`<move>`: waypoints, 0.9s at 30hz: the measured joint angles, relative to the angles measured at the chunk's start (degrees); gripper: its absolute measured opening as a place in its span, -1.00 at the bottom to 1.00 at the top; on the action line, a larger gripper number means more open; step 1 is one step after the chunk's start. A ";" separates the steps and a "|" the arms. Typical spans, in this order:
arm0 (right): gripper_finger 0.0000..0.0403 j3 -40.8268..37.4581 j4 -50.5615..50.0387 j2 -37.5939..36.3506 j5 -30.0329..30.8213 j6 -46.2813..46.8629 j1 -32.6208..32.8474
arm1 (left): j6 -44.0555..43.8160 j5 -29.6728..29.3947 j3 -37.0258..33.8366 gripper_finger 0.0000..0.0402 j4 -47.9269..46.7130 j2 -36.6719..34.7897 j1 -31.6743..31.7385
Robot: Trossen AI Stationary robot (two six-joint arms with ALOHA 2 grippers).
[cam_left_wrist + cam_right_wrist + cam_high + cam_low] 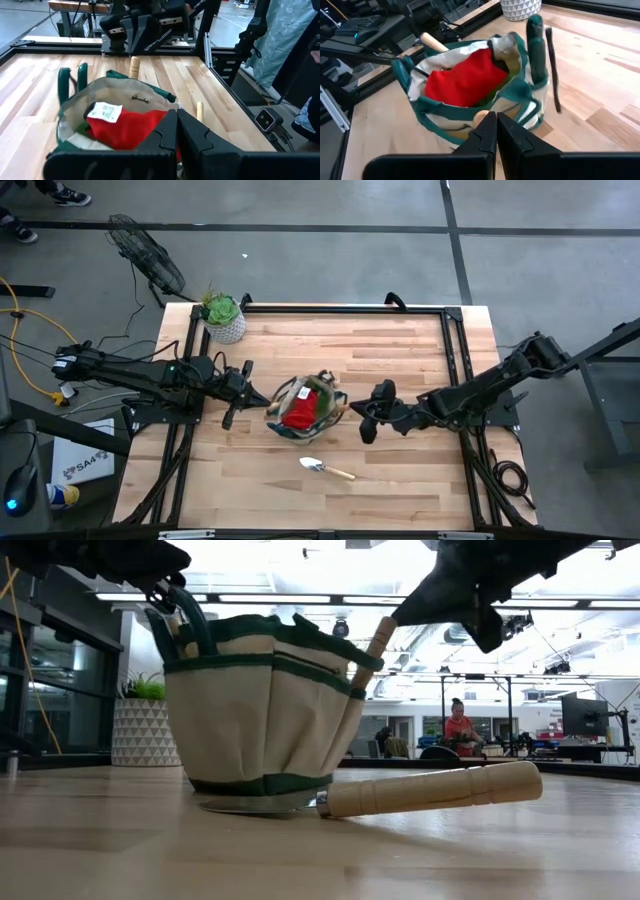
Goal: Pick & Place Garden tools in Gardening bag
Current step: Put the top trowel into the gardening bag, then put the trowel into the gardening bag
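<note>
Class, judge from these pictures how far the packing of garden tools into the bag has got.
Done: the red cloth and two wooden-handled tools sit in the gardening bag. In hand: nothing; the left gripper and right gripper flank the bag, shut and empty. Left: one trowel on the table.

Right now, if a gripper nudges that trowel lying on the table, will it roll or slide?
The trowel would probably pivot or slide rather than roll far: its flat blade rests on the table, though the round wooden handle could rock slightly. It looks stiff, and likely heavier at the metal end.
</note>
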 joint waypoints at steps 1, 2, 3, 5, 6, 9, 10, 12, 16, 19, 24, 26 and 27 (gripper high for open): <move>-0.99 -0.01 -0.04 0.05 -0.36 0.00 -0.10 | 0.01 0.02 0.00 -1.00 -0.01 0.00 -0.02; -0.99 -0.03 -0.19 0.05 -0.86 0.00 -0.33 | -0.01 0.02 0.00 -1.00 0.00 0.00 -0.02; -0.99 -0.04 -0.19 0.05 -1.49 0.00 -0.49 | 0.00 0.00 0.00 -1.00 0.03 -0.01 -0.01; -0.99 -0.04 -0.15 0.05 -1.77 -0.02 -0.50 | 0.01 0.01 0.00 -1.00 0.04 0.00 0.00; -0.99 -0.04 -0.13 0.05 -1.30 -0.02 -0.42 | 0.01 0.00 0.00 -1.00 0.10 0.00 -0.01; -0.99 -0.15 -0.17 -0.36 0.37 -0.04 -0.21 | 0.01 0.01 0.00 -1.00 0.08 0.00 -0.01; -0.99 -0.15 -0.20 -0.62 0.63 -0.04 -0.22 | -0.02 0.02 0.00 -1.00 0.10 0.00 -0.01; -0.99 -0.15 -0.19 -1.17 0.61 -0.08 -0.23 | 0.00 0.01 0.00 -1.00 0.09 0.00 -0.01; -0.99 -0.15 -0.90 -2.20 -1.42 -1.83 0.20 | -0.01 0.01 0.00 -1.00 0.10 0.00 -0.02; -0.99 -0.15 -1.21 -3.33 -1.19 -3.06 1.22 | -0.02 0.02 0.00 -1.00 0.10 0.00 -0.02; -0.99 0.68 -6.39 -5.46 -0.41 -3.10 3.20 | 0.00 0.02 0.00 -1.00 0.12 0.00 -0.01; -0.98 1.59 -9.45 -6.04 -1.50 -2.59 4.31 | 0.01 -0.01 0.00 -1.00 0.12 0.00 -0.02; -0.97 2.13 -10.96 -6.20 -2.51 -2.07 4.92 | -0.02 0.01 0.00 -1.00 0.12 0.00 -0.02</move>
